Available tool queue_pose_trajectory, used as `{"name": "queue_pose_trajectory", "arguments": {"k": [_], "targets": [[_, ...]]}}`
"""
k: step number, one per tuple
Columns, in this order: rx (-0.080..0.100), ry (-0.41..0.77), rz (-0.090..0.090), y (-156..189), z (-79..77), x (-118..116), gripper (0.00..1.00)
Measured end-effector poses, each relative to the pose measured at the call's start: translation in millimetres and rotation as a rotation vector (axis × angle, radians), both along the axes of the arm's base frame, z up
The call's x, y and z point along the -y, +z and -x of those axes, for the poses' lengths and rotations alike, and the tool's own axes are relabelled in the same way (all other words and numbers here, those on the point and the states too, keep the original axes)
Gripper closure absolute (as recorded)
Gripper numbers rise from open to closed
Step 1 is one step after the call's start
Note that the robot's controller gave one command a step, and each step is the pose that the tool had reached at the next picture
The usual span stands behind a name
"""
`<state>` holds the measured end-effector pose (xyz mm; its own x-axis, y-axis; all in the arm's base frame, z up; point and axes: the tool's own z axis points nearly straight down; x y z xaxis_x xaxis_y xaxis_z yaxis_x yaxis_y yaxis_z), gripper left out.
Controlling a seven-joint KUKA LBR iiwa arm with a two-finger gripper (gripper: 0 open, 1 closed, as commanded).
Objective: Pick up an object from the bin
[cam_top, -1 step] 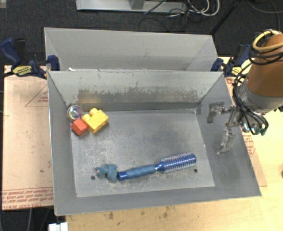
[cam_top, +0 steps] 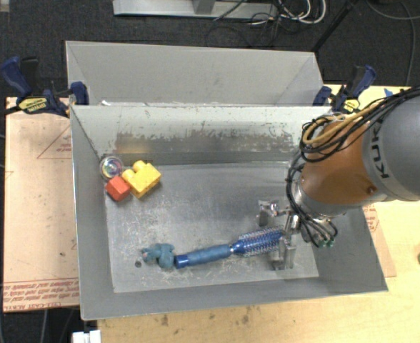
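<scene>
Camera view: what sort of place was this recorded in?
Most likely a robotics lab test bench. A grey metal bin holds a few loose things, a blue brush and toy blocks. A robot arm has its tool by the brush's bristle end, and cables trail over dark floor behind.

The gripper [cam_top: 276, 234] sits low in the grey metal bin [cam_top: 196, 209], toward 4 o'clock on its floor. Its fingers [cam_top: 282, 257] stand apart, one on each side of the bristle end of a blue hairbrush [cam_top: 217, 251]; whether they touch the bristles is hard to tell. The brush lies flat, its handle running from the gripper toward 8 o'clock. Well apart, at 10 o'clock in the bin, a yellow block [cam_top: 143, 177], a red block [cam_top: 118, 189] and a small clear ball [cam_top: 111, 166] sit clustered together.
</scene>
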<state>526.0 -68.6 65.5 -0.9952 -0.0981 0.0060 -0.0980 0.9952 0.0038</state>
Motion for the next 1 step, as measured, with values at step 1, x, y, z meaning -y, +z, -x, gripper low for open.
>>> {"name": "queue_pose_trajectory", "arguments": {"k": [1], "targets": [[0.006,-0.001,0.002,3.7,-2.0,1.6,1.00]]}}
